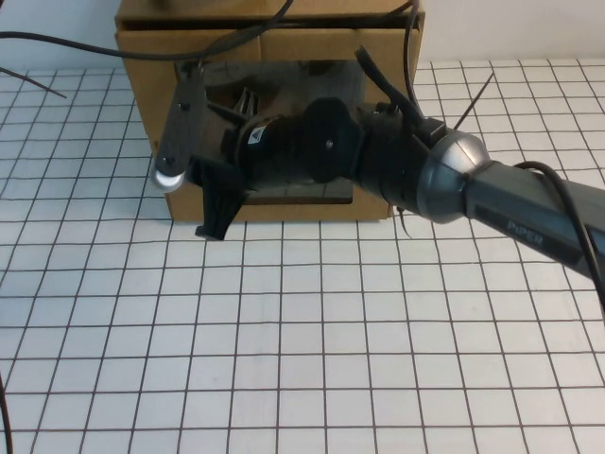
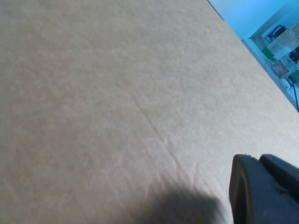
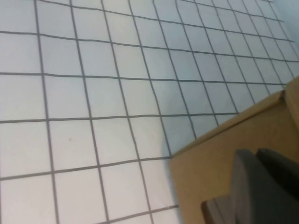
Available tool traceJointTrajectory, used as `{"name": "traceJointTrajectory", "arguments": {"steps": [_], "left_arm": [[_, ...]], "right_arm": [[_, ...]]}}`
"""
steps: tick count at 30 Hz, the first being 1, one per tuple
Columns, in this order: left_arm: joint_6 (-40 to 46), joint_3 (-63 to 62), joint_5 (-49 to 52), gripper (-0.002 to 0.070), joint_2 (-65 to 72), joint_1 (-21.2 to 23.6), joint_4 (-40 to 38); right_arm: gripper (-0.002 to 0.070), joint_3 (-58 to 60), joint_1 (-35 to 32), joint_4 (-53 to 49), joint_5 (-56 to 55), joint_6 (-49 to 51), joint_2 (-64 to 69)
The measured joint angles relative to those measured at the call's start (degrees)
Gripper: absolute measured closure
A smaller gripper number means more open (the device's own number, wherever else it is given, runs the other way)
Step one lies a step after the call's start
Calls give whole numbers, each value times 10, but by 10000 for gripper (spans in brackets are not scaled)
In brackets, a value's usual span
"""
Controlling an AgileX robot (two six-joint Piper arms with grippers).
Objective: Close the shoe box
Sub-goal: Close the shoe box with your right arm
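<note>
Reaching in from the right side of the high view, the right gripper (image 1: 194, 194) sits pressed up against the front of the shoe box (image 1: 274, 47), its jaws spread apart: one long finger (image 1: 180, 132) slants up across the left part of the box front, and a second dark finger (image 1: 219, 210) points down toward the desk (image 1: 302, 340) just below the box's lower edge. The wrist and dark arm (image 1: 492, 203) stretch back to the right, crossing in front of the box window (image 1: 284, 80), which is mostly hidden behind them.

The shoe box stands at the far edge of the desk, near the middle, with its windowed front turned toward the robot. Its long axis seems to run away from the robot, though only the front and a strip of the top show. Black cables (image 1: 236, 33) trail over its top.

In the right wrist view, a cardboard edge (image 3: 224, 126) meets the white gridded desk.

The left gripper (image 2: 261, 191) shows only as a dark corner against plain brown cardboard (image 2: 117, 93); I cannot tell whether its jaws are apart or together.
</note>
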Motion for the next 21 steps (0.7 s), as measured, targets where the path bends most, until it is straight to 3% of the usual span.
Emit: {"name": "traceJointTrajectory", "arguments": {"steps": [6,16,21], "left_arm": [[0,0,0,677,0,1,0],[0,0,1,677,0,4,-1],[0,0,2,677,0,4,-1]], "right_arm": [[681,0,2,-61,-16,50,-17],[681,0,-1,-71,-17,56,-63],[681,0,-36,-66,-42,66,-58]]}}
